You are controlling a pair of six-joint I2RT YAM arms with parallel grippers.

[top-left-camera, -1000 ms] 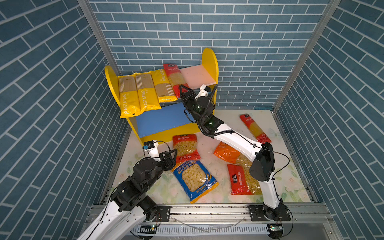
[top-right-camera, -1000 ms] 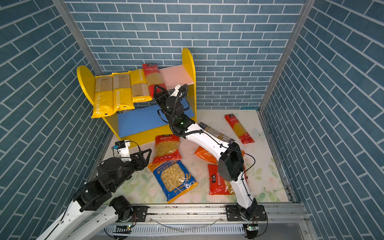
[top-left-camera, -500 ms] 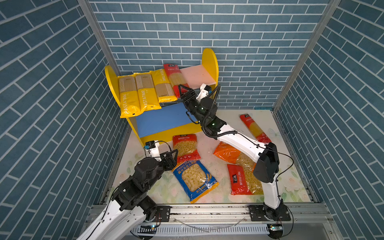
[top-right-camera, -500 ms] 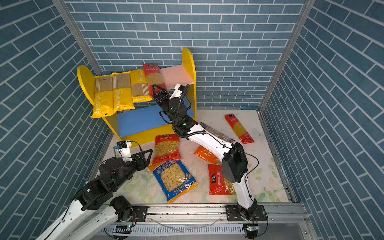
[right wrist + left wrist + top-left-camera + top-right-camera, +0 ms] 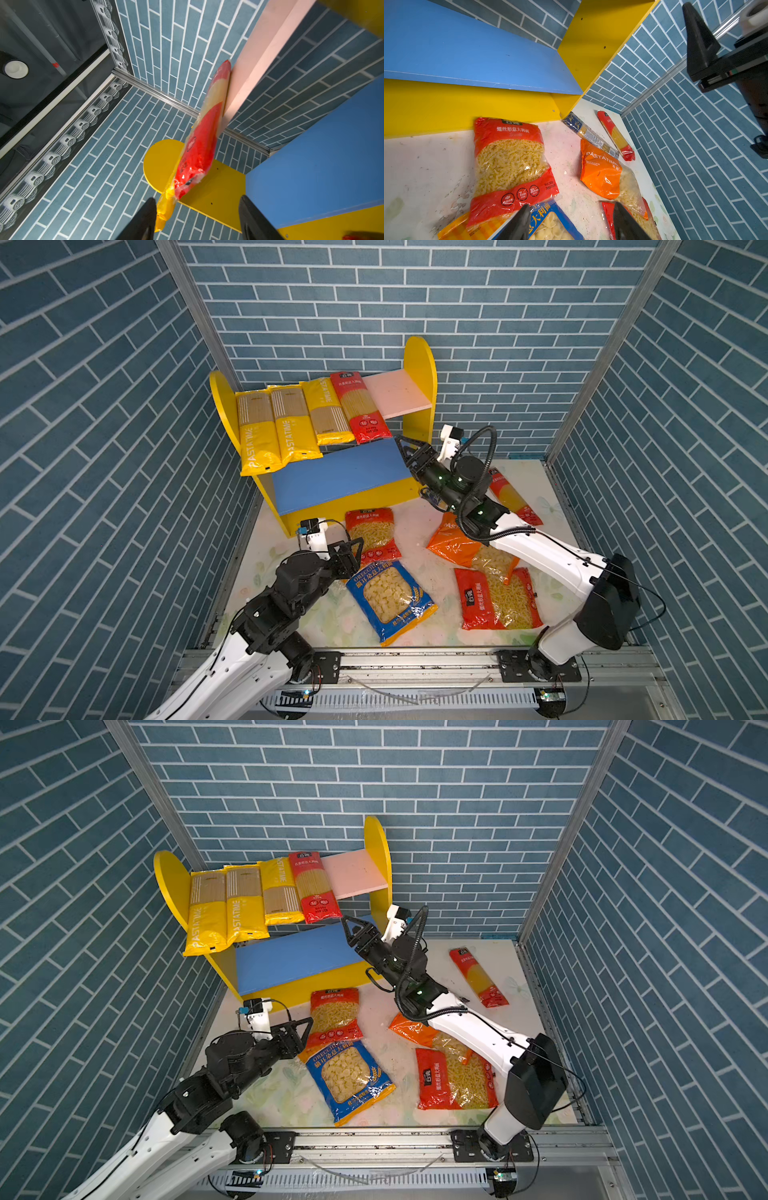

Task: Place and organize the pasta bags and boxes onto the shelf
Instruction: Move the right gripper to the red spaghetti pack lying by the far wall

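A shelf (image 5: 419,364) with yellow sides, a pink upper board and a blue lower board is seen at the back wall. Three yellow spaghetti packs (image 5: 286,423) and a red spaghetti pack (image 5: 360,406) are laid side by side on the pink board, their ends overhanging the front. The left gripper (image 5: 356,558) is held over the top edge of a blue bag (image 5: 390,599). Its jaws are partly apart with nothing gripped, and contact cannot be told. A red bag (image 5: 372,533) is touching the blue bag. An orange bag (image 5: 453,539) and a second red bag (image 5: 494,599) are lying further right, touching. The right gripper (image 5: 402,452) is held beside the shelf's right panel, near the red spaghetti pack's overhanging end, jaws wide and empty. A dark-blue pack (image 5: 588,135) and a loose red pack (image 5: 513,497) are lying on the table at right.
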